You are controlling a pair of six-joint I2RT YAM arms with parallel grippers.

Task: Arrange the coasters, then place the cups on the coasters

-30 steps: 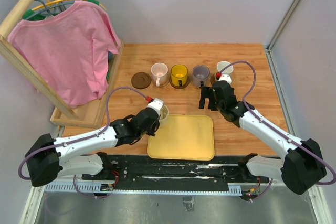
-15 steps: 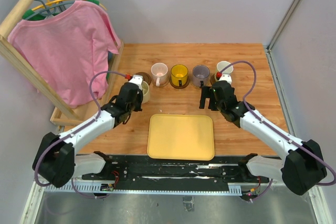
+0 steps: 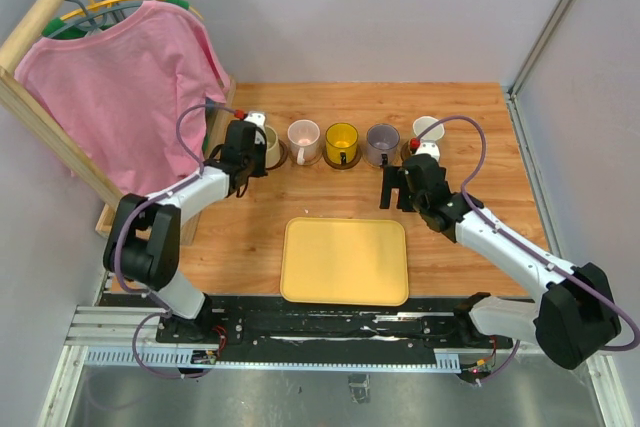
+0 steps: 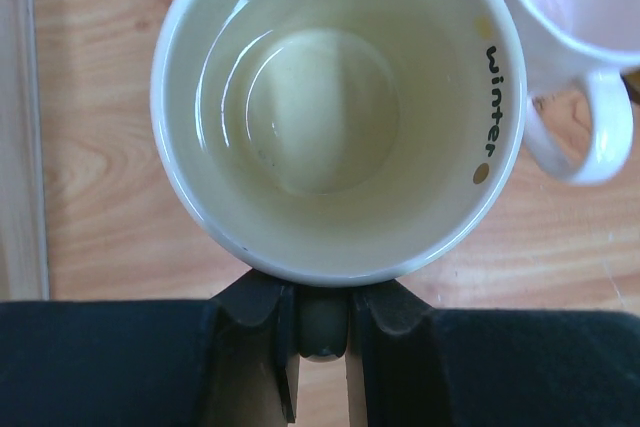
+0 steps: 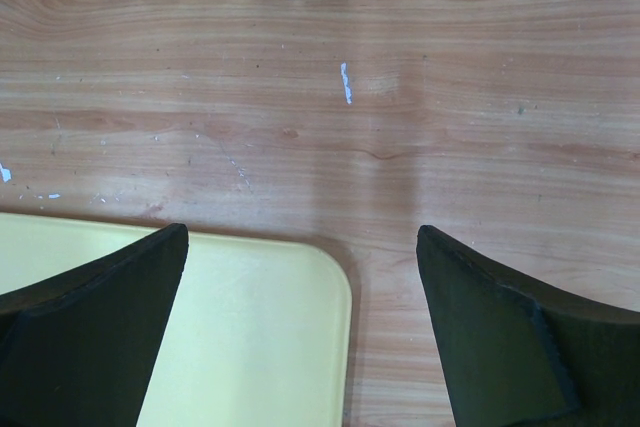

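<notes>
Open wood of the table (image 3: 250, 237) lies between the yellow tray (image 3: 345, 260) and the row of cups, and to the right of the row up to the wall. On the left, the wooden rack (image 3: 150, 215) with its pink shirt (image 3: 120, 97) stands close beside the left arm. The left gripper (image 4: 320, 312) is nearly closed, pinching the handle of the white mug (image 4: 330, 107). That mug stands upright, mouth up, handle pointing left toward the rack, over the leftmost coaster (image 3: 281, 155); contact with it cannot be told. The right gripper (image 5: 300, 242) is spread wide and holds nothing, over bare wood at the tray's far right corner. Five cups counted, in one row along the far side: white mug, pink mug (image 3: 303, 135), yellow mug (image 3: 341, 137), grey mug (image 3: 382, 137), cream mug (image 3: 428, 128). The pink, yellow and grey handles point toward the near edge. The coasters are mostly hidden beneath the cups, but five can be counted.
</notes>
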